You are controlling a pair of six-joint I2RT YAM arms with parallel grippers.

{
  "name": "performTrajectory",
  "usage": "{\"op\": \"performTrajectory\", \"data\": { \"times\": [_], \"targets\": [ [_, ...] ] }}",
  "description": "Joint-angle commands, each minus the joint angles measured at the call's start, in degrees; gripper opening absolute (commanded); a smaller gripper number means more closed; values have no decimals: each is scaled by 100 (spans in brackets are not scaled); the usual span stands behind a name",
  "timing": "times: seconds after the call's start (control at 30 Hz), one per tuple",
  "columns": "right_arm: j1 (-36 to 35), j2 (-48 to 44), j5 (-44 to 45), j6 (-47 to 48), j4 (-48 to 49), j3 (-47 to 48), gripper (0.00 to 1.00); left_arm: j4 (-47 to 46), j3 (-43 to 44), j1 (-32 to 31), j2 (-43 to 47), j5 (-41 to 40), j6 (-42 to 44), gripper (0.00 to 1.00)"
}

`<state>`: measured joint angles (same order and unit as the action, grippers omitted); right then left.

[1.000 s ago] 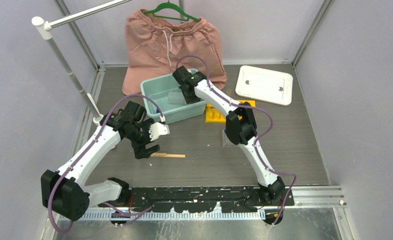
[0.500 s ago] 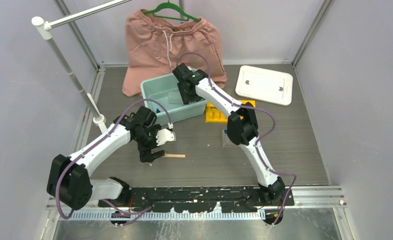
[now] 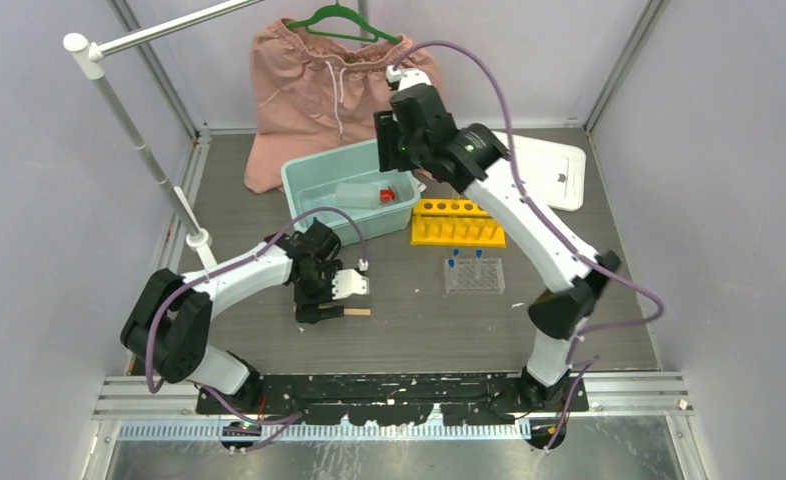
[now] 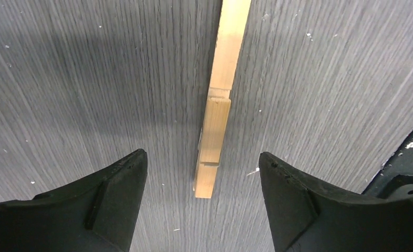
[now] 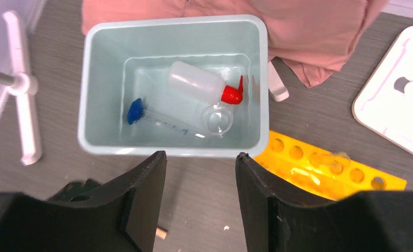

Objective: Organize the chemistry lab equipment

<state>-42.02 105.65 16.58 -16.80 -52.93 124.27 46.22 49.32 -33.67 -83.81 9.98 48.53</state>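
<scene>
A wooden stick (image 4: 219, 100) lies flat on the table, also in the top view (image 3: 352, 311). My left gripper (image 4: 202, 168) (image 3: 319, 312) is open, low over the stick's near end, one finger on each side. My right gripper (image 5: 200, 168) (image 3: 393, 140) is open and empty, raised high above the teal bin (image 5: 89, 94) (image 3: 299, 180). In the bin lie the white red-nozzled squeeze bottle (image 5: 199, 84) (image 3: 361, 194), a tiny clear beaker (image 5: 217, 118) and a clear tube with a blue piece (image 5: 135, 111). The yellow rack (image 3: 457, 222) (image 5: 325, 168) and the clear rack (image 3: 474, 276) with three blue-capped tubes stand right of the bin.
Pink shorts (image 3: 339, 85) on a green hanger lean on the back wall behind the bin. The bin's white lid (image 3: 554, 170) lies at back right. A white rail stand (image 3: 134, 135) rises at left, its foot (image 5: 23, 105) next to the bin.
My right arm rose out of the bin, leaving the squeeze bottle inside. My left gripper moved right and down to the wooden stick's end.
</scene>
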Motion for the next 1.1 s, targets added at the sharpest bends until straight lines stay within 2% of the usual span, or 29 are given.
{"op": "performTrajectory", "data": {
  "times": [0.0,0.2,0.43,0.57,0.7,0.83,0.97,1.07],
  "targets": [
    [-48,-1036,144,-224,470,-956,56,-358,-8,-84,-164,-81,101,77],
    [-44,-2088,357,-416,822,-2316,47,-450,-90,-315,-384,-172,-87,61],
    [-43,-2799,828,-458,1006,-2981,41,-490,-222,-537,-160,-419,-305,22],
    [-23,-2916,1031,-443,875,-3022,41,-78,83,-579,95,-558,-407,2],
    [64,-2979,1124,-467,743,-3025,41,785,812,-580,360,-452,-534,0],
    [219,-3038,1193,-539,589,-2969,41,1815,2003,-579,552,-429,-656,0],
    [582,-3118,1041,-790,410,-2887,41,2212,3090,-425,589,-629,-516,0],
    [782,-3180,1015,-820,334,-2867,41,2330,3890,-198,142,-932,-356,0]
  ]
}}
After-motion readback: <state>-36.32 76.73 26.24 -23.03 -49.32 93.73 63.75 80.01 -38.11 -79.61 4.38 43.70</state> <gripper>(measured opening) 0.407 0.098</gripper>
